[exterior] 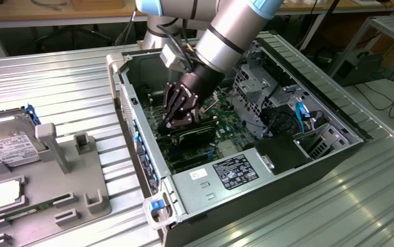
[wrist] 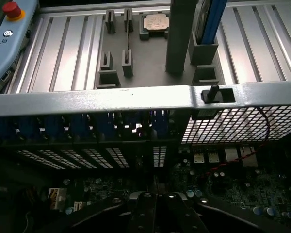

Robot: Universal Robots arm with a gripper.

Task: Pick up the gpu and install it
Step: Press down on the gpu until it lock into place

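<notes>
- Gripper point(exterior: 180, 122) reaches down into the open computer case point(exterior: 183, 198), its fingers drawn together, pressing on the top edge of the gpu point(exterior: 195, 137).
- Gpu stands on edge on the motherboard point(exterior: 235, 126), a dark card just beneath the fingertips, near the case's slotted rear wall.
- Wrist view looks along the closed fingers point(wrist: 153, 213) toward that rear wall, with perforated slot covers point(wrist: 87, 158) and a mesh panel point(wrist: 237, 127) ahead.
- Silver power supply point(exterior: 235, 172) with a black label sits at the case's near end.
- On the ribbed metal tabletop point(exterior: 67, 87) at the exterior view's left, a grey holder tray point(exterior: 53, 185) carries a hard drive point(exterior: 8, 146), a processor chip point(exterior: 5, 194) and a memory stick point(exterior: 25, 210).
</notes>
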